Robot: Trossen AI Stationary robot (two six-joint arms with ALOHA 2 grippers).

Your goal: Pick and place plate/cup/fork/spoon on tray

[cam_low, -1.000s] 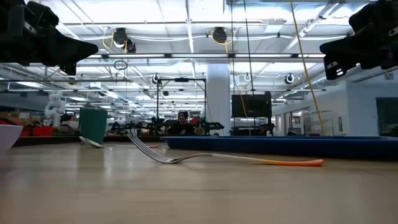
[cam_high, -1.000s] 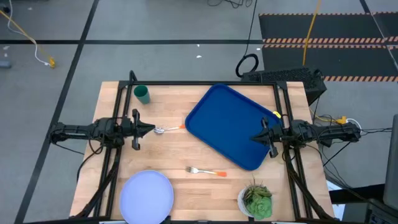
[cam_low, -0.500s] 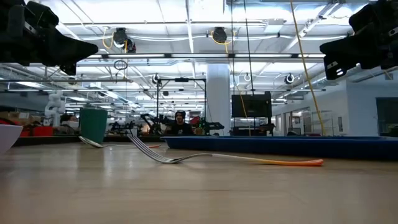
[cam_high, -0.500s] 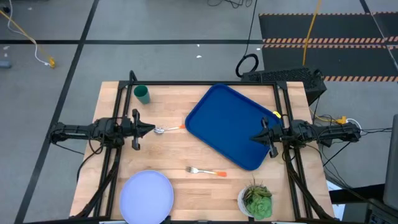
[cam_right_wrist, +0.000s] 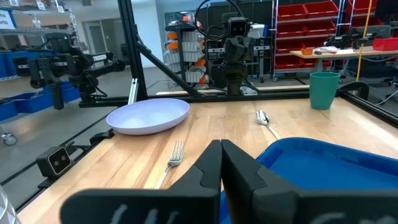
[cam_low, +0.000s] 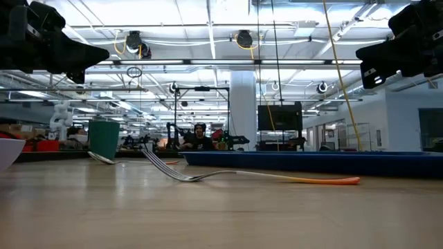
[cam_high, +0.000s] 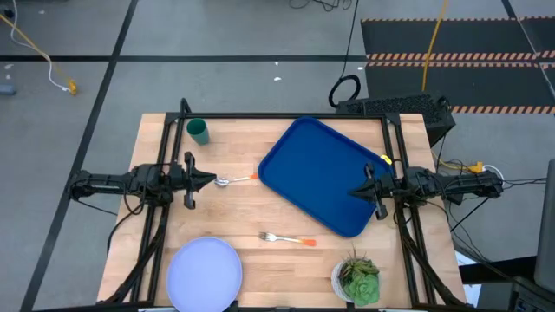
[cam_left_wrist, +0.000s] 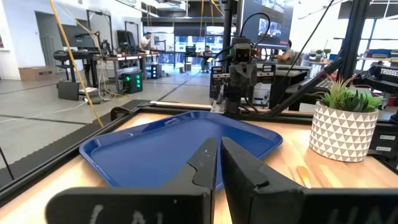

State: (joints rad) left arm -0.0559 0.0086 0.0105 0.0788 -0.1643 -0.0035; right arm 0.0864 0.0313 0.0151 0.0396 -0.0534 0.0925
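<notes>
A pale wooden table (cam_high: 243, 217) framed by black rails stands on a grey floor; the low view looks across it into a bright hall of racks and ceiling lights, where one person sits far back.

At the left edge the left gripper (cam_high: 208, 180) hangs above the wood, its fingers (cam_left_wrist: 205, 163) pressed nearly together and holding nothing. Behind it, near the far left corner, stands one small dark green cylindrical cup (cam_high: 199, 131). One round pale lavender-white plate (cam_high: 205, 273) lies at the near left edge. Just beside the left gripper's tip lies one spoon with a silver bowl and orange handle (cam_high: 232, 180). One fork with silver tines and an orange handle (cam_high: 286, 238) lies near the middle front. One large blue rectangular plastic tray (cam_high: 319, 173) sits askew, bare. One white patterned pot holding a green plant (cam_high: 357, 279) stands at the near right. The right gripper (cam_high: 355, 191) hovers over the tray's right rim, fingers (cam_right_wrist: 210, 163) likewise nearly closed, empty.
</notes>
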